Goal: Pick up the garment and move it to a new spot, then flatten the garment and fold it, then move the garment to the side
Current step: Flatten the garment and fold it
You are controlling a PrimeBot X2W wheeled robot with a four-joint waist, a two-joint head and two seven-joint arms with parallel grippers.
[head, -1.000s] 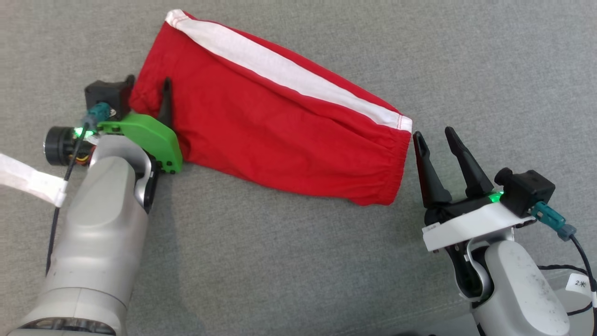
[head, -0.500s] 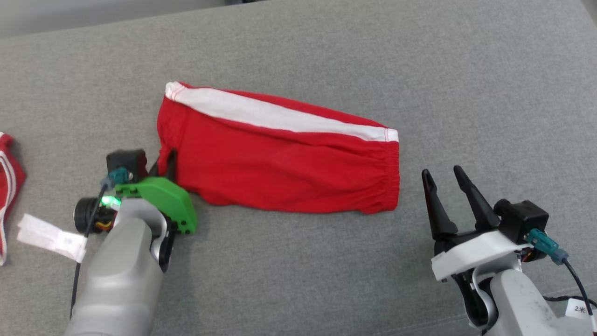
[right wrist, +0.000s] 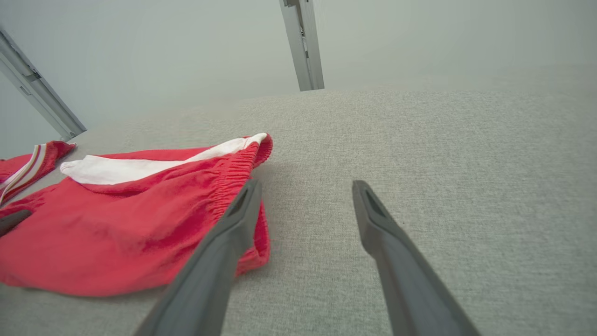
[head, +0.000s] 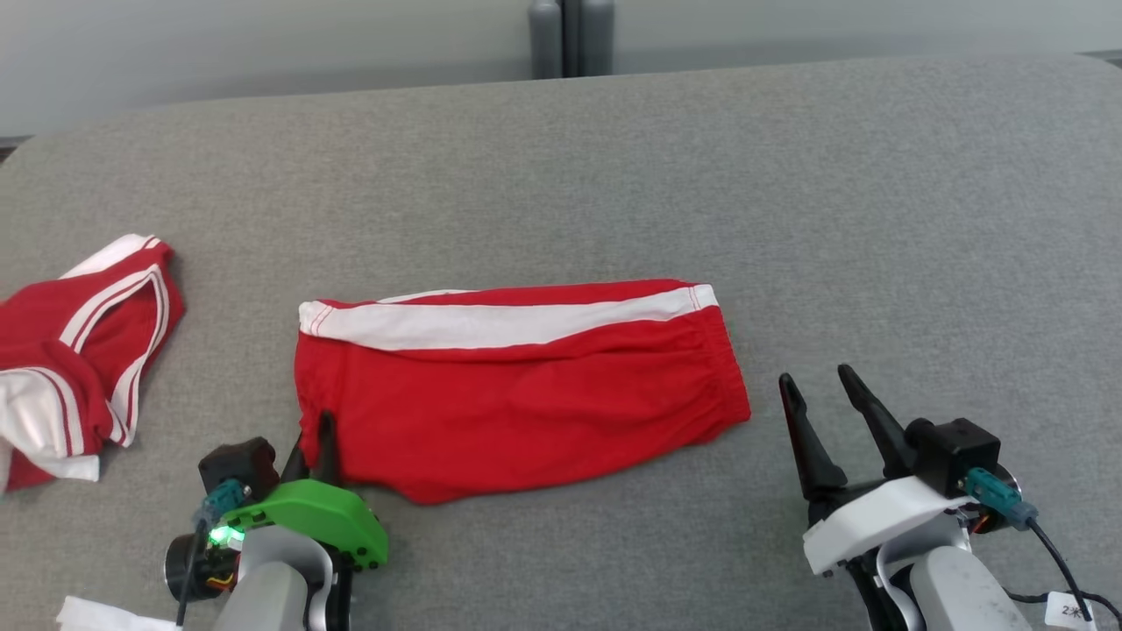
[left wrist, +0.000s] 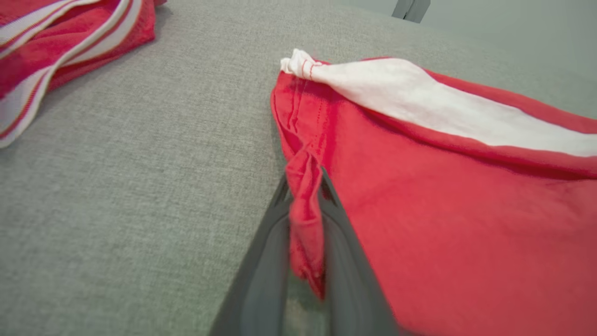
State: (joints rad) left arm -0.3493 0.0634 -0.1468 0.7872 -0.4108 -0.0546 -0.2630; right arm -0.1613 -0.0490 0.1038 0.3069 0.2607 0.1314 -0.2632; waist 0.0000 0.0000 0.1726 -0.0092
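Step in hand, by judgement: the garment (head: 526,394) looks folded in 2 and fairly flat on the grey surface (head: 614,175), so the move to the side appears to be under way or about to begin. Well to the left of the garment lies a second red-and-white item (head: 83,350), apart from it. At the garment's lower left corner the left end effector (head: 312,443) is clenched on a bunched fold of the hem (left wrist: 305,224), which the left wrist view shows pinched between the 2 fingers. The garment extends rightward from that grip, white stripe (head: 517,320) along its far edge, gathered waistband (head: 727,377) at its right end. Just right of the waistband, near but not touching, the right end effector (head: 815,379) stands released, fingers spread and holding nothing. The next move likely calls for a second hold at the waistband, or a low, even drag, since a pull from 1 corner could open the fold.
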